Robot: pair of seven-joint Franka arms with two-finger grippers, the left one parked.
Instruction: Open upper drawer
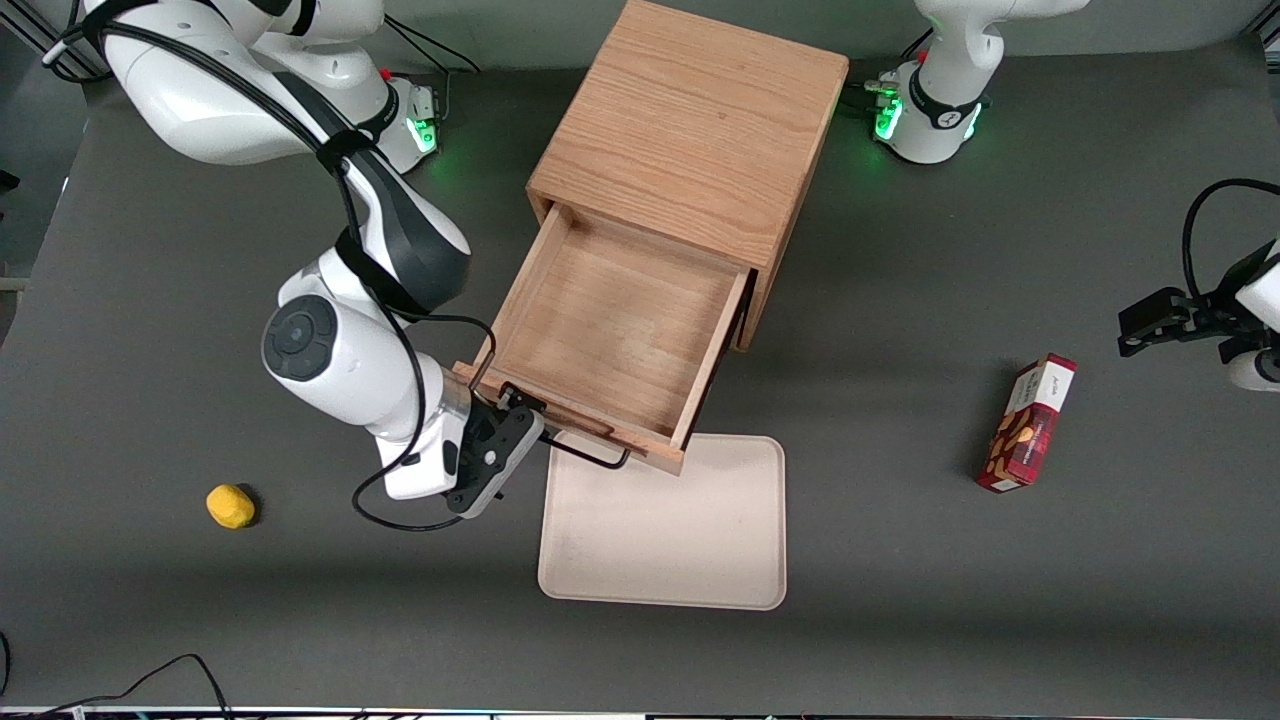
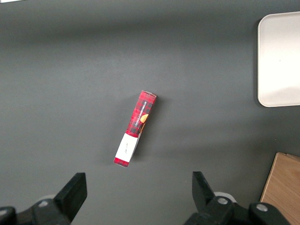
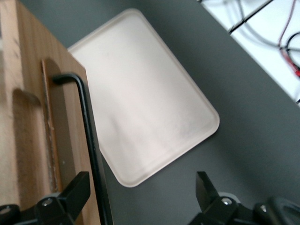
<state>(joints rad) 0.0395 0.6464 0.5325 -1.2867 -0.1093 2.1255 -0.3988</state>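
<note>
Dark grey table [image 1: 150, 330]. Cabinet [image 1: 690, 130] mid-table; upper drawer [image 1: 610, 330] pulled well out toward the camera, over the edge of a beige tray [image 1: 665, 530]. Gripper [image 1: 527, 402] at the drawer's black handle [image 1: 590, 455], fingers spread, one each side of the bar, gripping nothing. Yellow lump [image 1: 230, 505] toward the working arm's end; red box [image 1: 1027, 423] toward the parked arm's.

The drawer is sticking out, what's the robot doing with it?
The robot is opening the upper drawer of the wooden cabinet. The drawer is already pulled far out and looks empty. The gripper is right at the black handle, with its fingers open and not squeezing it. A tray lies on the table in front of the drawer.
</note>
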